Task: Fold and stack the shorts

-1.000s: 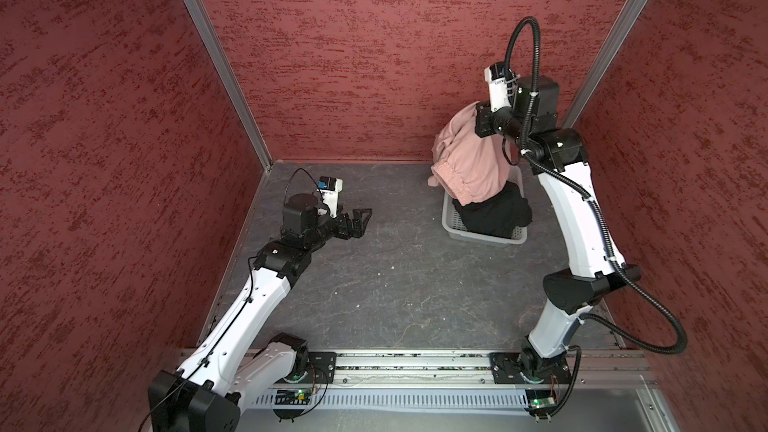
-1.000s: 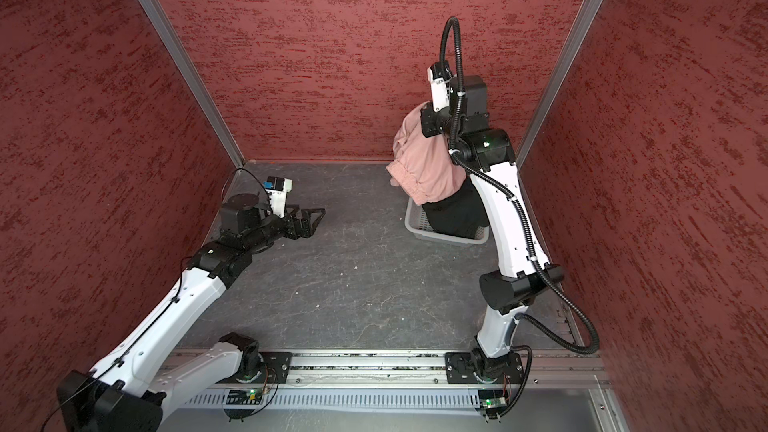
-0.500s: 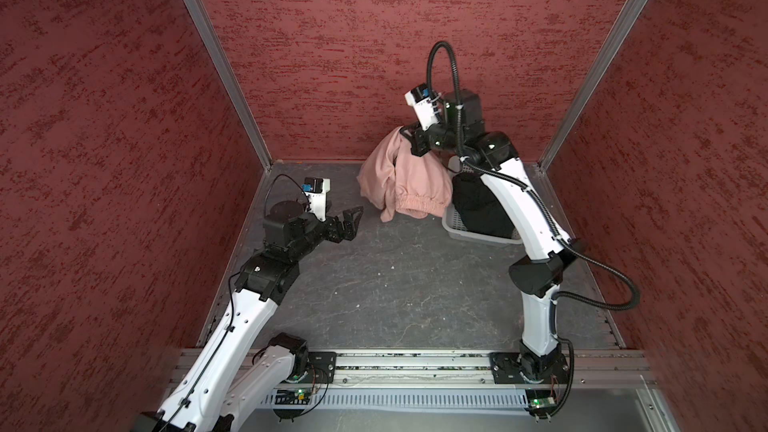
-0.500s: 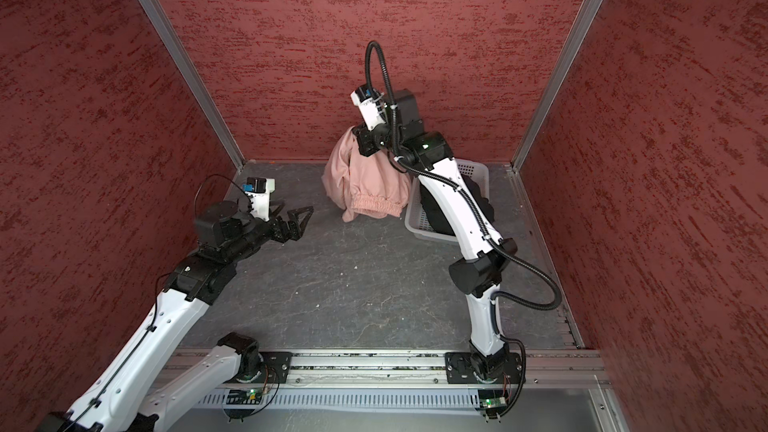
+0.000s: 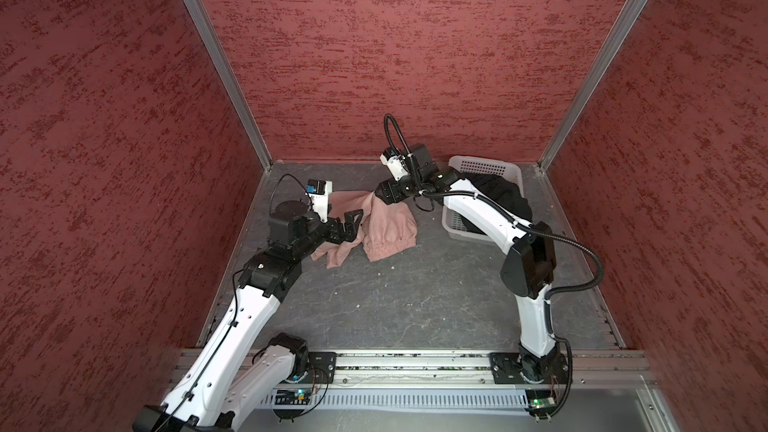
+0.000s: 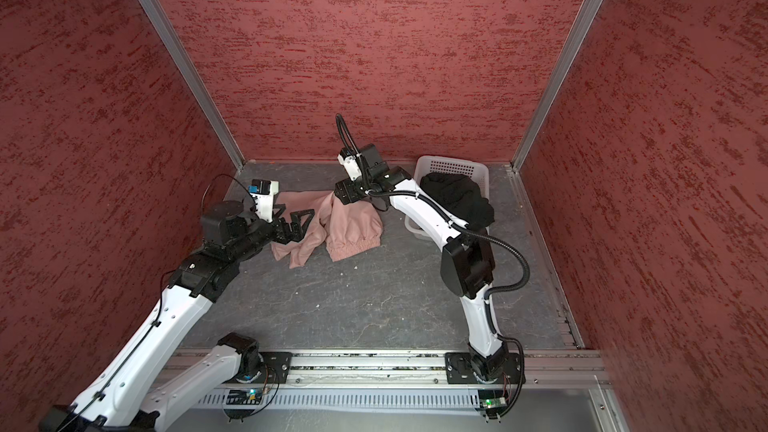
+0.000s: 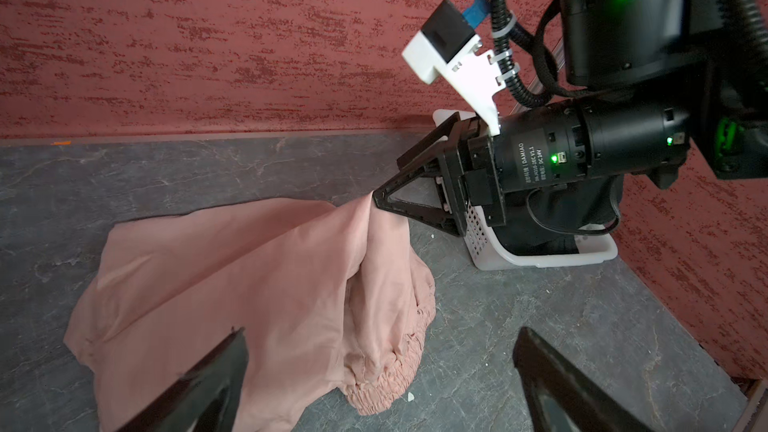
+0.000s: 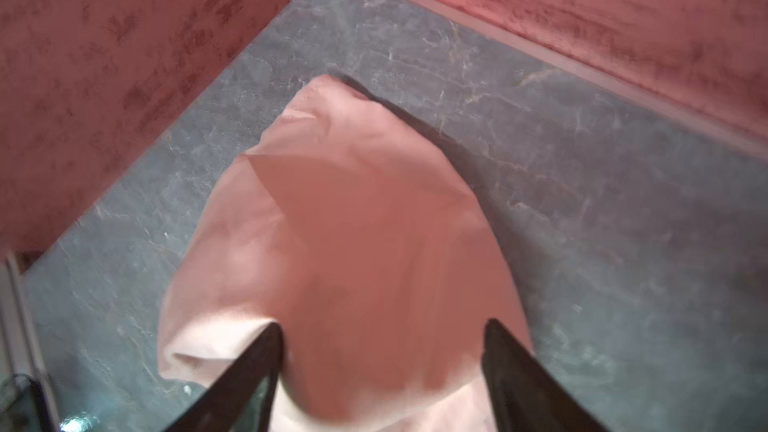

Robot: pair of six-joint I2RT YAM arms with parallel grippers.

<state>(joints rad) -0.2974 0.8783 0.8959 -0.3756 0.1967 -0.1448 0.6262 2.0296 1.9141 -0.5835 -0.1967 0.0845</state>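
Observation:
The pink shorts (image 5: 390, 226) (image 6: 353, 226) lie crumpled on the grey table at the back, left of the middle, their gathered waistband (image 7: 386, 388) toward the front. One peak of the cloth still stands up against a fingertip of my right gripper (image 5: 379, 195) (image 7: 388, 178). In the right wrist view that gripper (image 8: 382, 324) is open, with blurred pink cloth (image 8: 353, 201) between the spread fingers. My left gripper (image 5: 356, 222) (image 7: 380, 336) is open just left of the pink shorts, above their edge, holding nothing. The black shorts (image 5: 498, 197) (image 6: 457, 197) sit heaped in the basket.
A white perforated basket (image 5: 490, 164) (image 6: 453, 164) stands at the back right, near the corner. Red walls close in the back and both sides. My right arm reaches across in front of the basket. A metal rail (image 5: 415, 363) runs along the front.
My right arm swung the pink shorts from above the basket leftward and down onto the table, then its jaws opened. My left gripper barely moved.

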